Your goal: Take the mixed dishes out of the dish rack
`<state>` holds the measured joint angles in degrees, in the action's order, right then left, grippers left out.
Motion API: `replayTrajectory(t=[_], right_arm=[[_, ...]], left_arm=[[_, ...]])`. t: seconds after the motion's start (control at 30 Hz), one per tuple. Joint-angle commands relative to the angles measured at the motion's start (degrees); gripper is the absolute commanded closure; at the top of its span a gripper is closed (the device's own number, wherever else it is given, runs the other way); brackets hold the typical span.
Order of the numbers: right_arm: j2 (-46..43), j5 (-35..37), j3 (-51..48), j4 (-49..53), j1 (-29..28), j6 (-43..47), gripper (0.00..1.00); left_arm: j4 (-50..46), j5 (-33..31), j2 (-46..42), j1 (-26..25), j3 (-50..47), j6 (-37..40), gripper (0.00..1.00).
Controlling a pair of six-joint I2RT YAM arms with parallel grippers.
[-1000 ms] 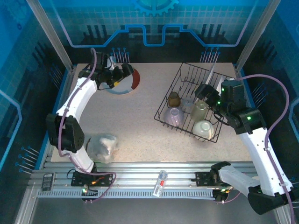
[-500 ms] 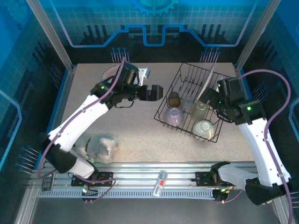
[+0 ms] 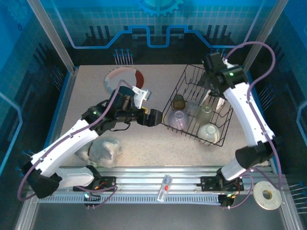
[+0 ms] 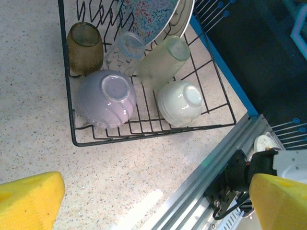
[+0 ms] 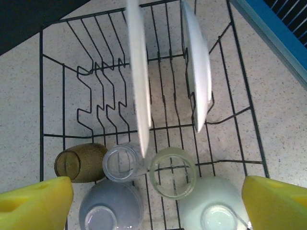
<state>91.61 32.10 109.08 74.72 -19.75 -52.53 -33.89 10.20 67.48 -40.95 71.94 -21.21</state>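
Observation:
The dish rack (image 3: pixel 169 120) stands on the right half of the table. In it lie a brown cup (image 5: pixel 79 163), a clear cup (image 5: pixel 122 163), a pale cup (image 5: pixel 172 173), a lilac bowl (image 4: pixel 106 98) and a white bowl (image 4: pixel 180 101). Two white plates (image 5: pixel 139 72) stand upright on edge in the prongs; one shows a patterned face (image 4: pixel 151 14). My right gripper (image 5: pixel 153 206) hangs open above the cups and plates, at the rack's far end (image 3: pixel 213 72). My left gripper (image 3: pixel 153 116) is open beside the rack's left edge, its yellow fingertips (image 4: pixel 29 201) over bare table.
A round plate (image 3: pixel 122 79) lies flat at the table's far left. A whitish plastic lump (image 3: pixel 104 149) sits near the front left edge. A white tape ring (image 3: pixel 267 195) lies off the table at the front right. A metal rail (image 3: pixel 163 184) runs along the front.
My left arm left the flat plate and swung right and nearer, ending beside the rack. My right arm moved from the rack's right side to above its far end.

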Motion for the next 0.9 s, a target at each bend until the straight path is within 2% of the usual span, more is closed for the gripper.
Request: replayTrajectory(t=[0.0, 0.23, 0.33, 0.73, 0.87], right_arm=[[5.93, 4.82, 7.09, 8.42, -1.15, -4.32, 0.11], [15.67, 7.32, 17.26, 13.78, -0.56, -4.54, 0.16], [18.50, 5.78, 18.18, 13.09, 0.97, -4.19, 0.18], [28.90, 0.80, 26.04, 11.76, 5.74, -1.62, 0.29], [30.09, 0.07, 26.19, 11.32, 6.81, -1.08, 0.35]], left_arm=[[3.05, 2.78, -4.34, -0.04, -2.14, 3.02, 0.01], [8.64, 2.09, -9.04, -0.02, -8.42, 0.39, 0.01], [10.12, 1.70, -8.95, 0.05, -9.51, 0.03, 0.01], [13.39, -7.54, -7.76, 0.38, -8.75, -3.24, 0.01], [15.26, -7.50, -7.51, 1.88, -8.50, -3.89, 0.01]])
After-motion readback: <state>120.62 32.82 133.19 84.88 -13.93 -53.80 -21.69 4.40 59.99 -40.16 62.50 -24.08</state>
